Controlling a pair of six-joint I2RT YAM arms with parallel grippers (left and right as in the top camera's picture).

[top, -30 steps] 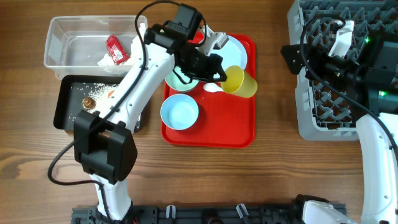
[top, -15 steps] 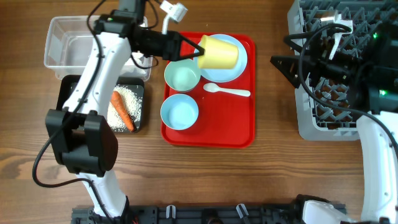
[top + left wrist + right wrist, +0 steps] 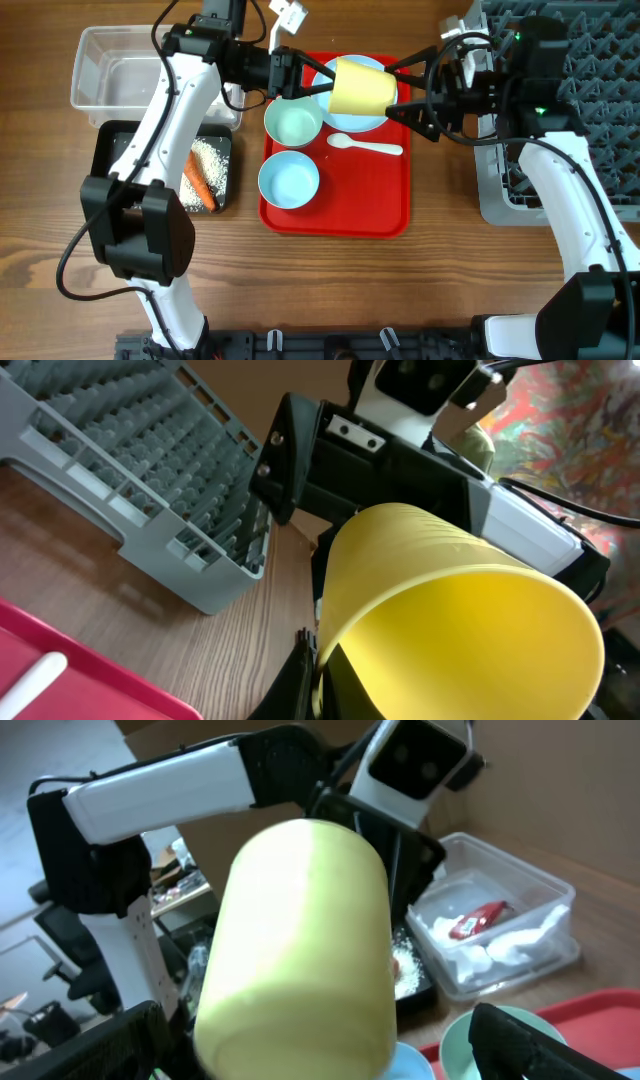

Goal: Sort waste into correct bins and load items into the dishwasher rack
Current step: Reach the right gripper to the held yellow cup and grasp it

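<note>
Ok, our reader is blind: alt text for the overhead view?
The left gripper holds a yellow cup on its side above a red tray, while the open right gripper flanks its base. A white spoon lies on the tray.

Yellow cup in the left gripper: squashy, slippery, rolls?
Probably light: the left gripper holds the yellow cup sideways by a rim pinch alone. The wall looks thin, so may flex. Smooth, round and tapered: could slip or roll if released.

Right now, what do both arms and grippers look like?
The left arm and right arm have white links, black joints and looping black cables. The left gripper and right gripper are black with thin fingers. A green light shows near the right wrist.
</note>
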